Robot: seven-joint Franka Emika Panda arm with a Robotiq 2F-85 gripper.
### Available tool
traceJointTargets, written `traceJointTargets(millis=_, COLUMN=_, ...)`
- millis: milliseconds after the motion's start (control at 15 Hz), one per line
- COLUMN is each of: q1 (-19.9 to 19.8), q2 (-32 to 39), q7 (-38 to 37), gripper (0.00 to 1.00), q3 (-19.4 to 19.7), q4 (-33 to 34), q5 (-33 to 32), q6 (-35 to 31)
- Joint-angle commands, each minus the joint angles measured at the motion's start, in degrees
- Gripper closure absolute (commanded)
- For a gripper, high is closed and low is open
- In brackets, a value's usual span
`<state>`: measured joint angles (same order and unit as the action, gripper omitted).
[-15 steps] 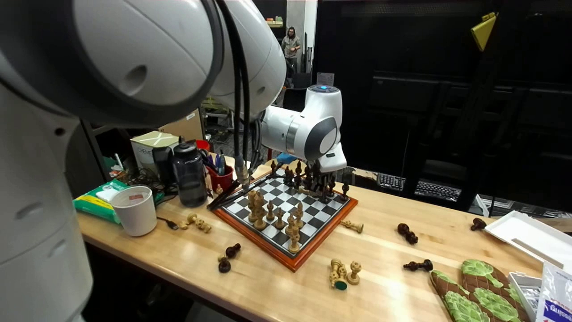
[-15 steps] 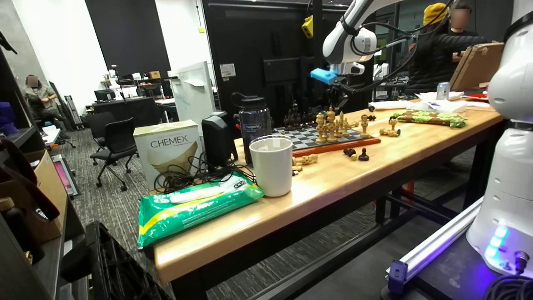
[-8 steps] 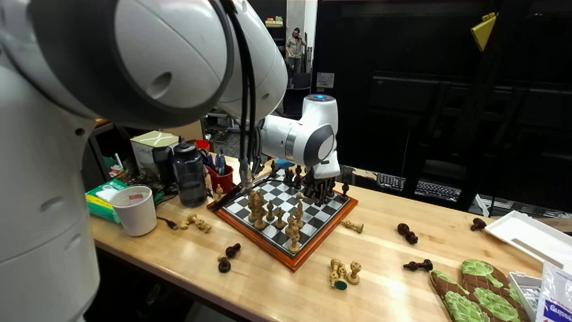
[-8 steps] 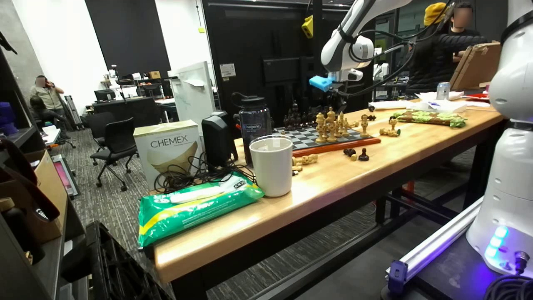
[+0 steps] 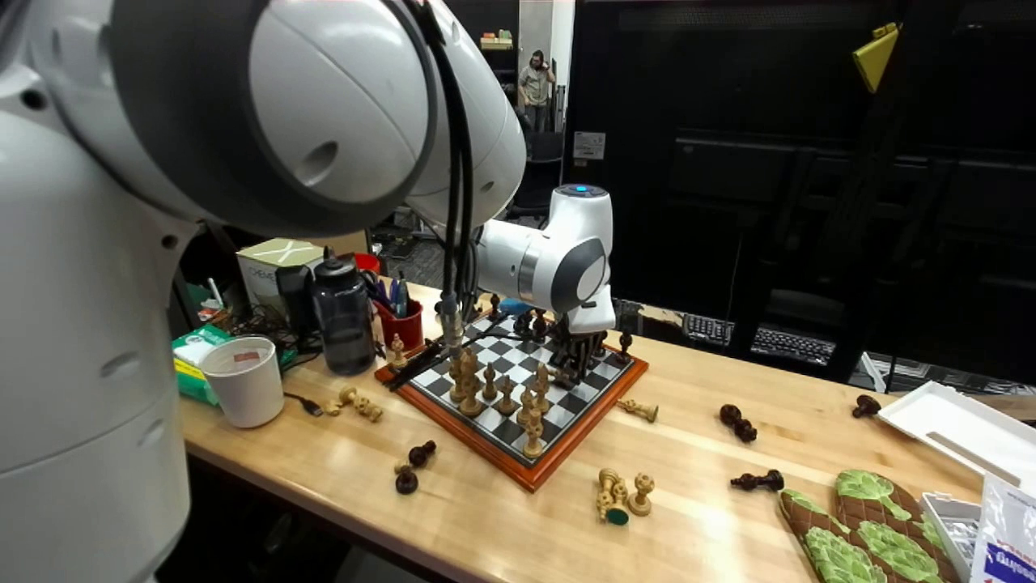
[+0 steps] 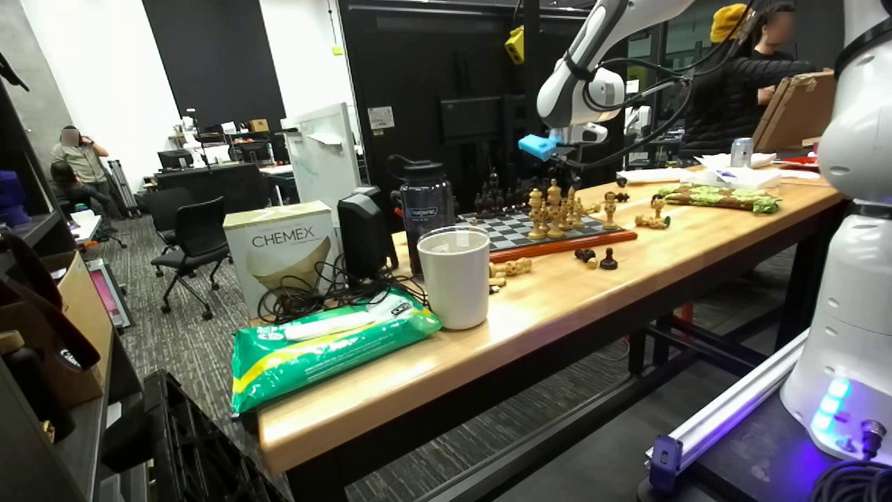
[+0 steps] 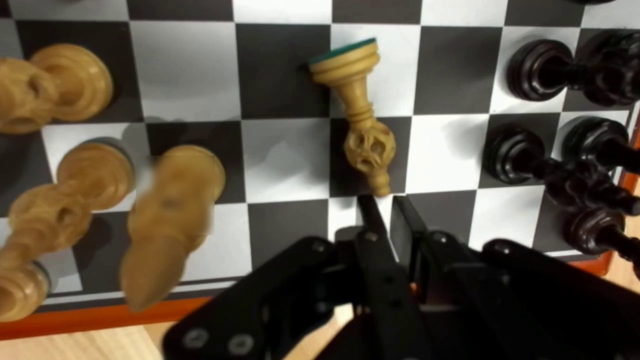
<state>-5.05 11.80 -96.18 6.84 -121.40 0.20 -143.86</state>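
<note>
Tan wooden chess piece (image 7: 370, 145) lies tipped over on the chessboard (image 7: 285, 225), base (image 7: 346, 62) pointing away from the gripper (image 7: 384, 204), top end just beside it; contact unclear. Jaws slightly parted, board showing between, nothing held. Piece likely light, stiff, a bit slick; pierced head perhaps fragile. Best hold: across the slim neck (image 7: 355, 95), else the base.

Containers: red cup (image 5: 405, 330) with pens (image 5: 398, 295) standing in it; white cup (image 6: 456, 286), contents can't tell; dark water bottle (image 6: 424, 195) capped, level unclear.
</note>
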Motion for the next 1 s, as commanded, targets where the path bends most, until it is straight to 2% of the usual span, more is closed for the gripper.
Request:
traceJointTargets(millis=0, q1=0.87, q2=-0.28, q7=0.23, gripper=0.56, q3=0.62, q4=-0.09, q5=1.06, q6=-1.06)
traceJointTargets(millis=533, q1=1.34, q2=-1.39, q7=0.95, gripper=0.03, q3=0.45, q4=-0.32, q5=1.03, q6=-2.39)
traceJointTargets(millis=600, q1=1.39, q2=-1.45, q7=1.05, gripper=0.0, q3=0.43, q4=-0.3, q5=1.08, q6=-2.5)
traceJointTargets(millis=933, q1=1.35, q2=-1.54, q7=2.95, gripper=0.0, q3=0.09, q4=-0.02, q5=3.27, q6=-2.8)
